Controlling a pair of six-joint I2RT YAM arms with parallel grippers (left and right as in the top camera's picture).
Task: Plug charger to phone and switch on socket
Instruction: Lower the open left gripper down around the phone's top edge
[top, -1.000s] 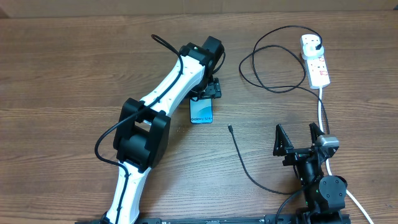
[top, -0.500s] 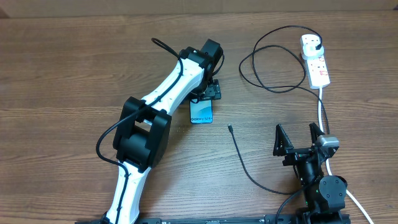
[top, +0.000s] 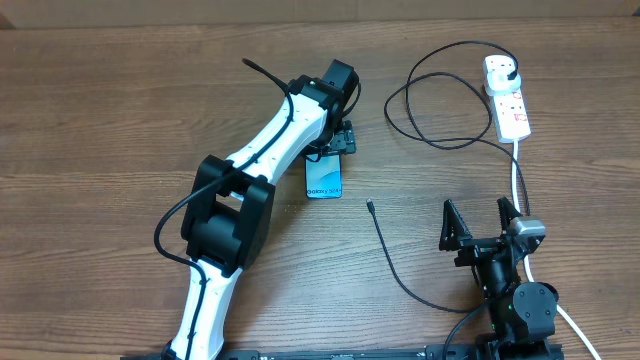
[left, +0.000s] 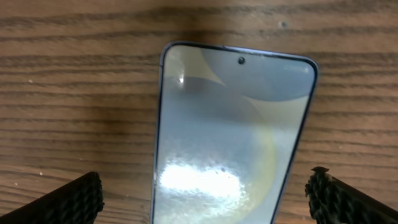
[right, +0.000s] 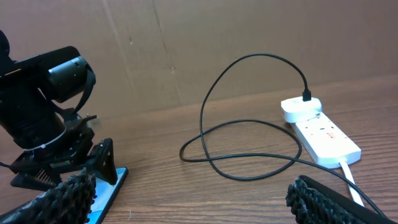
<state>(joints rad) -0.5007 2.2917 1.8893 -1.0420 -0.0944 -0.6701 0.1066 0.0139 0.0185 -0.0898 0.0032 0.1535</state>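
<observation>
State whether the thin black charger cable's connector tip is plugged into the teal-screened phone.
Unplugged: the black cable's tip lies on the table, apart from the phone.

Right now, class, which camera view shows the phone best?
Left wrist: the phone fills the middle of the frame, screen up. Overhead shows it small, partly hidden by the left gripper; right wrist catches only its edge.

A: phone (top: 324, 180) far end visible overhead?
B: no, it's under the left arm (top: 285, 135). left wrist view cuts its lower part at the bottom edge, left fingers (left: 78, 200) show only as tips in the corners
A: socket (top: 508, 100) switch state?
B: too small to tell. right wrist: right fingers (right: 62, 199) blurred, only a corner of the phone shows, white cord (right: 346, 169) drops behind one. overhead, charger (top: 388, 250) runs under the right arm (top: 515, 300)
</observation>
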